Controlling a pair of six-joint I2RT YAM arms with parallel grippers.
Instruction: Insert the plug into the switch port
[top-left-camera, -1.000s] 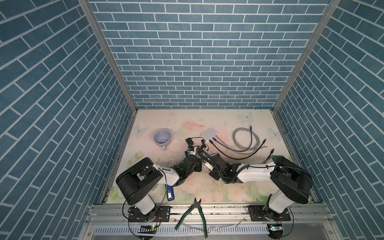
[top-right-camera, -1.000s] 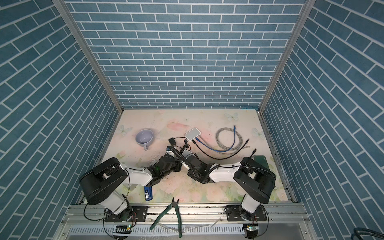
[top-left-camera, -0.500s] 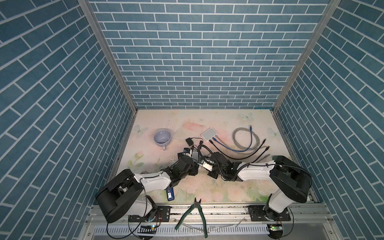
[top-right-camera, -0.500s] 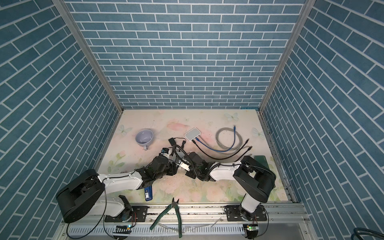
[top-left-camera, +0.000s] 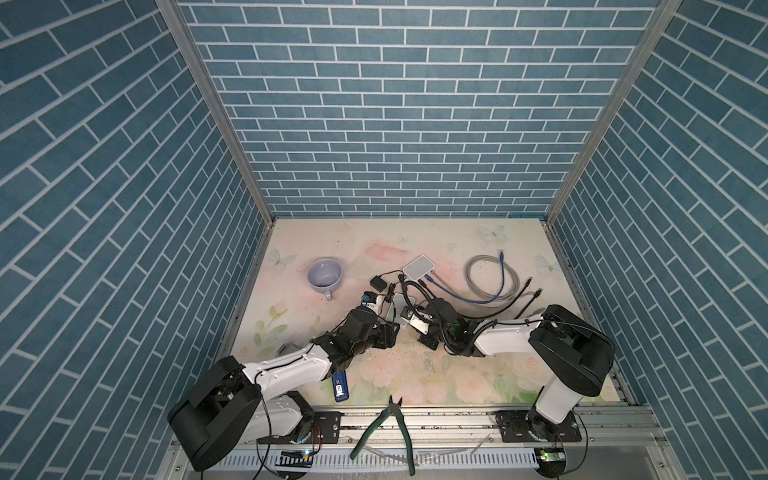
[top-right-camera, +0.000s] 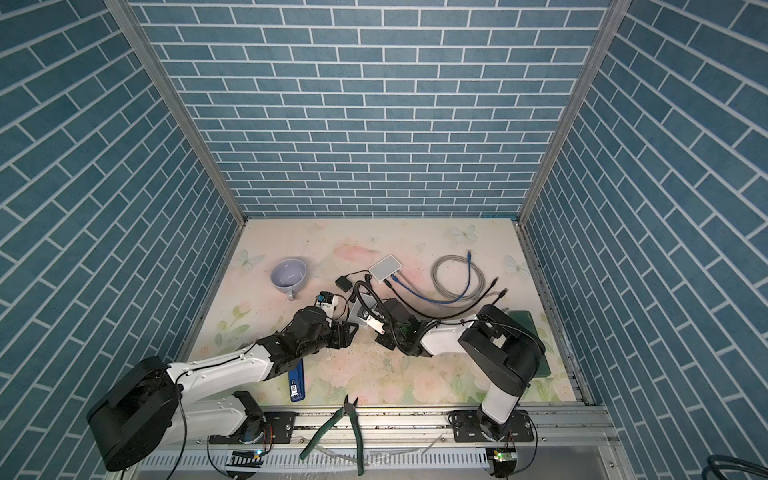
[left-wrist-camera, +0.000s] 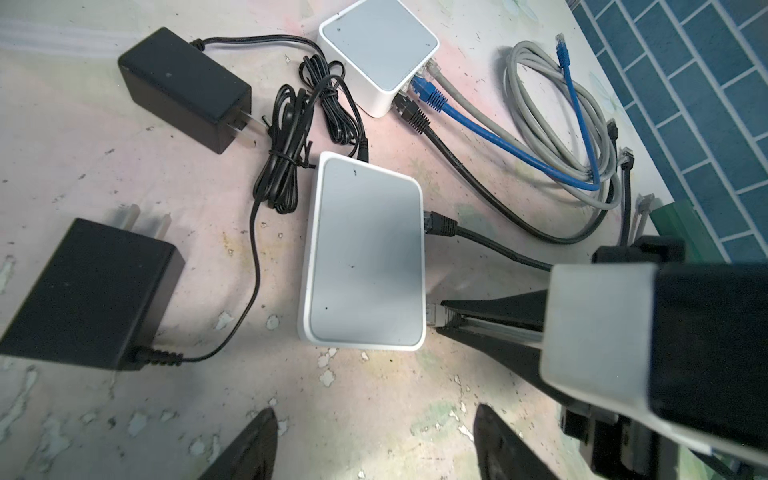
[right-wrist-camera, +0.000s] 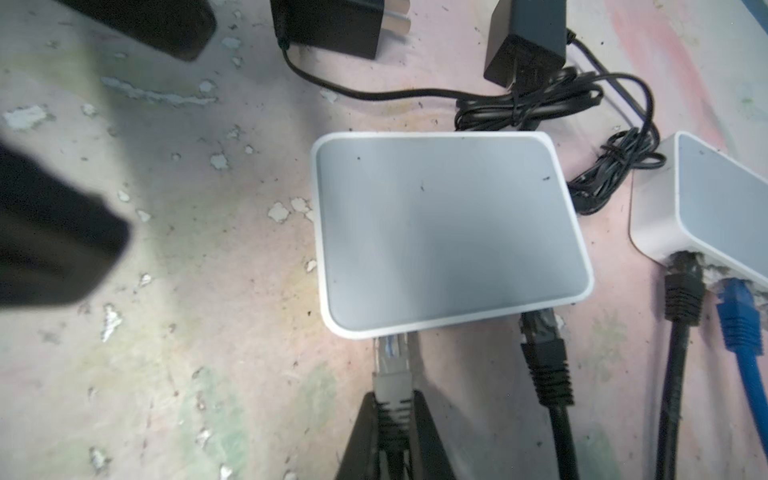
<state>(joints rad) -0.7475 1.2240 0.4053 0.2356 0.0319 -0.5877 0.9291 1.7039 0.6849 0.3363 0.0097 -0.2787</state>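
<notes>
The white, grey-topped switch (left-wrist-camera: 365, 253) lies flat mid-table, ports facing right; the clear plug (right-wrist-camera: 390, 361) with grey boot sits level at its right side, nose at the nearer port's mouth.

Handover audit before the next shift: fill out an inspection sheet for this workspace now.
Surface: floral tabletop, paint flaked.
Job's things: grey plug tip at the near switch port edge; seating unclear.
Clutter: mug, pliers, blue stick, two black adapters, second switch.
Grippers: right gripper shut on grey plug; left gripper open, holding nothing.
Cables: black cable plugged into near switch; grey and blue cables coiled.
Surroundings: blue brick-pattern walls.
</notes>
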